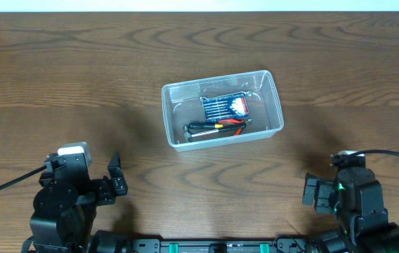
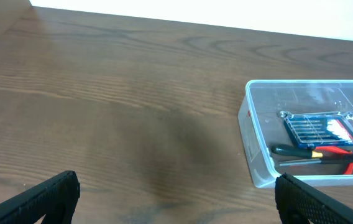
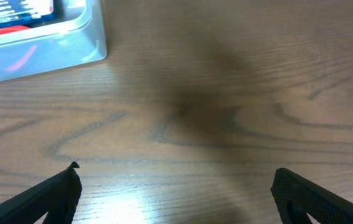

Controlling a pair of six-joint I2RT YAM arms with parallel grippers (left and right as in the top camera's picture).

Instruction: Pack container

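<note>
**At the table's middle, a container [image 1: 166,116] holding tools, both arms raised and empty**

In the centre of the wooden table [image 1: 59,70], slightly right of the midline in the overhead view, sits the clear plastic container. It lies flat and is turned a little, so its long side runs from lower left to upper right. Inside it, a blue case [image 1: 224,107] with a row of thin tools behind a clear lid lies towards the far right. Just beside the case on the near side lie hand tools [image 1: 217,127] with black, red and yellow grips; they overlap, and I cannot tell how many there are. The right end of the bin floor is bare.

The left gripper [image 2: 176,199] is at the near left edge of the table, well apart from the bin. Its fingers [image 2: 52,196] are spread wide with only wood grain between them, and nothing is gripped. From its wrist camera the bin appears at the right, its near corner above the right fingertip.

The right gripper [image 3: 176,190] is at the near right edge, likewise well apart from the bin. It too is released, with fingers [image 3: 294,193] far apart over bare wood. Its camera catches one corner of the bin at the upper left.

A black cable [image 1: 3,184] runs off the left arm and another [image 1: 396,156] curves off the right one.
</note>
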